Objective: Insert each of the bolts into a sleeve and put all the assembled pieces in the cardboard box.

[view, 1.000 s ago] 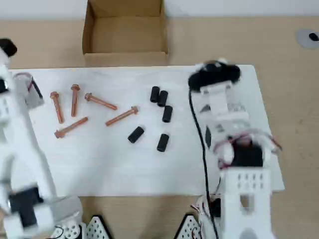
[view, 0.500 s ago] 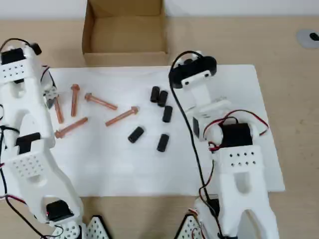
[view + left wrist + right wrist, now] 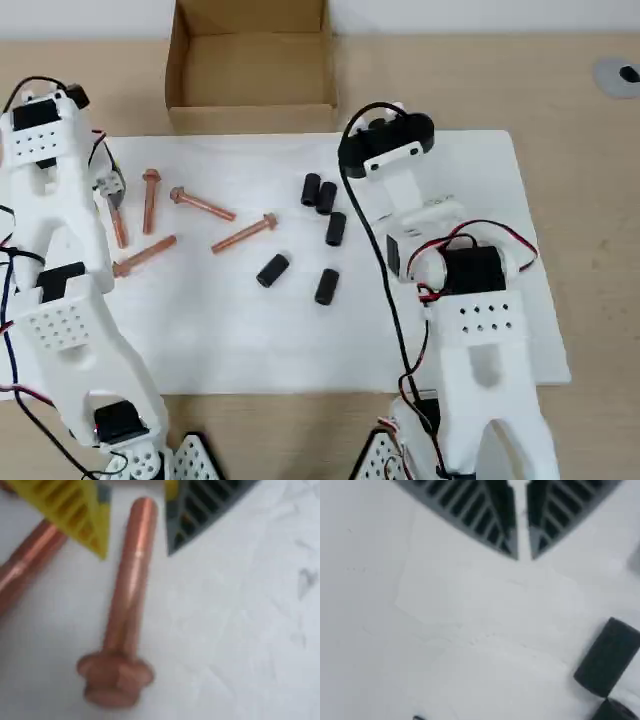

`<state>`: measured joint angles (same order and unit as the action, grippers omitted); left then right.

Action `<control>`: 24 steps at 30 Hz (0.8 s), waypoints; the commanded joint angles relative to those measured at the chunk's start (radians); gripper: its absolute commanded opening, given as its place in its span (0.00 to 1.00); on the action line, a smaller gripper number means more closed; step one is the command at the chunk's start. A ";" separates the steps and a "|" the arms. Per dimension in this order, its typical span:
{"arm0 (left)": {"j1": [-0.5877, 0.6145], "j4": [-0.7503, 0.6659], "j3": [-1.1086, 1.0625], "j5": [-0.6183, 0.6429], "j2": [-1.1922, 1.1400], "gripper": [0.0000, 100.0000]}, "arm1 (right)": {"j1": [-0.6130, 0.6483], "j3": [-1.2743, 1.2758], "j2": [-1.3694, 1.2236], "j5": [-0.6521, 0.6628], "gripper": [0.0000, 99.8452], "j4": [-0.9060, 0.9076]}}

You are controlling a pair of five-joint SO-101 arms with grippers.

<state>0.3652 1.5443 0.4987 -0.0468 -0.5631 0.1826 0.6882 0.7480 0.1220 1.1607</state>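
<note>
Wooden bench (image 3: 580, 200) under a white sheet (image 3: 250, 340): five bolts (image 3: 243, 234) lie loose at left, five sleeves (image 3: 335, 228) mid-frame, and the cardboard box (image 3: 250, 118) at top is empty, so nothing looks assembled. Left hand (image 3: 135, 552) gapes astride one bolt (image 3: 127, 605); right hand (image 3: 522, 555), nearly closed, holds nothing.

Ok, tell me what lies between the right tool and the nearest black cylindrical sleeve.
The stretch is bare white sheet: the right wrist view shows nothing lying between the right tool and the black cylindrical sleeve.

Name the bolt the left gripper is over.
The leftmost bolt in the high view: its shank tip lies between the open fingers of the left gripper. The rest lie outside them.
</note>
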 commanded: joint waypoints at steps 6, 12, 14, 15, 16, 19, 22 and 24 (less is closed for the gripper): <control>-0.014 -0.109 0.044 -0.002 -0.062 0.09 | 0.016 -0.062 -0.002 0.002 0.01 -0.005; -0.012 -0.135 0.066 0.000 -0.165 0.09 | 0.016 -0.062 -0.002 0.002 0.01 -0.005; -0.012 -0.135 0.086 0.000 -0.206 0.09 | 0.016 -0.062 -0.002 0.002 0.01 -0.005; -0.014 -0.135 0.100 0.000 -0.228 0.09 | 0.016 -0.062 -0.002 0.002 0.01 -0.005; -0.014 -0.127 0.117 0.000 -0.243 0.09 | 0.016 -0.062 -0.002 0.002 0.01 -0.005; -0.012 -0.098 0.167 0.000 -0.272 0.09 | 0.016 -0.062 -0.002 0.003 0.01 -0.005; -0.014 -0.055 0.203 -0.002 -0.288 0.06 | 0.016 -0.062 -0.002 0.002 0.01 -0.005; -0.014 -0.049 0.215 -0.002 -0.294 0.00 | 0.016 -0.062 -0.002 0.002 0.01 -0.003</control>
<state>0.3590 1.4922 0.6843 -0.0468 -0.8347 0.1826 0.6882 0.7480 0.1220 1.1607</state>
